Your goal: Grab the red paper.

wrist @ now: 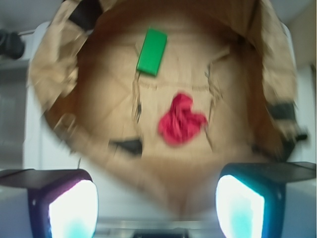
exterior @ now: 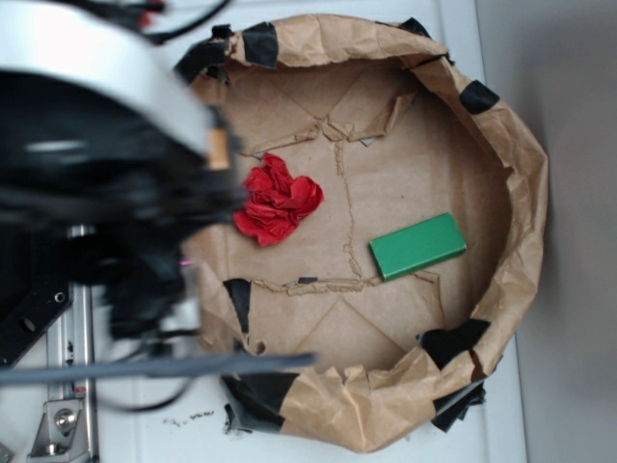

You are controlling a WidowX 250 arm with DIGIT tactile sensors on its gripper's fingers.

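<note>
In the exterior view, a brown paper (exterior: pixel 424 164) with patches of black tape (exterior: pixel 479 95) along its raised, crumpled rim forms a shallow bowl on a white table (exterior: pixel 501 439). The robot arm (exterior: pixel 96 164) fills the left side as a dark, blurred mass, and the claw itself cannot be made out here. The red paper (exterior: pixel 278 200) lies on the floor of the bowl just beside the arm's edge, not touching it as far as the blur allows. A green block (exterior: pixel 417 245) lies flat farther from the arm, well apart from the red paper.

In the wrist view, the claw (wrist: pixel 156 208) hangs above the near rim of the bowl. Its two fingers (wrist: pixel 74 208) stand wide apart at the bottom corners, with nothing between them. The red paper (wrist: pixel 181 120) sits ahead of the claw, roughly in line with the gap and slightly toward the right finger, clear of both. The green block (wrist: pixel 152 51) lies farther ahead and a little left, beyond the red paper. The brown paper (wrist: pixel 99 89) fills most of this blurred view.
</note>
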